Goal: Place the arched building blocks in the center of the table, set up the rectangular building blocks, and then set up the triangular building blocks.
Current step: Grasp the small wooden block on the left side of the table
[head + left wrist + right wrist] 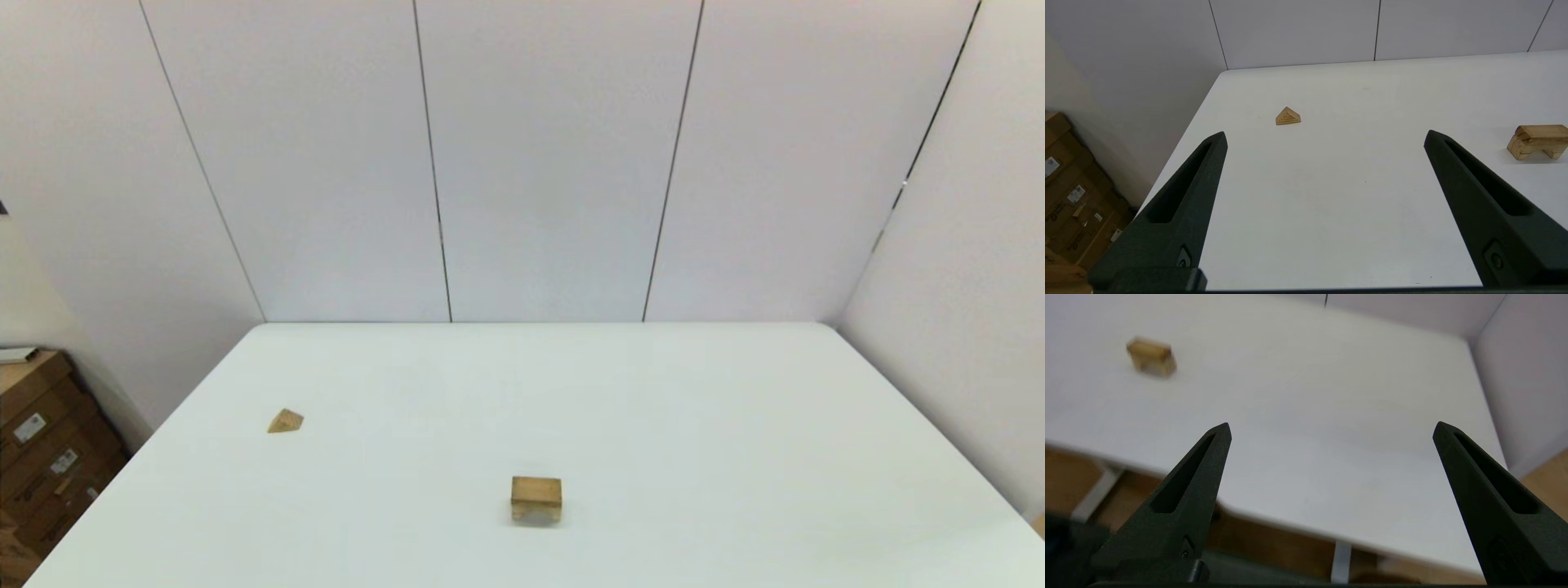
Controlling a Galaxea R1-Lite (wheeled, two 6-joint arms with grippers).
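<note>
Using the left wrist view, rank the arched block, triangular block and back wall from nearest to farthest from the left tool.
1. Arched block, toward the table's middle, and triangular block, near its left edge: too close to call.
2. Back wall, beyond the far edge of the table.

1 arched block [536, 498], 1 triangular block [285, 421]

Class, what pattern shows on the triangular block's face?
Nested grain lines on light wood on the triangular block, clearest in the left wrist view.
</note>
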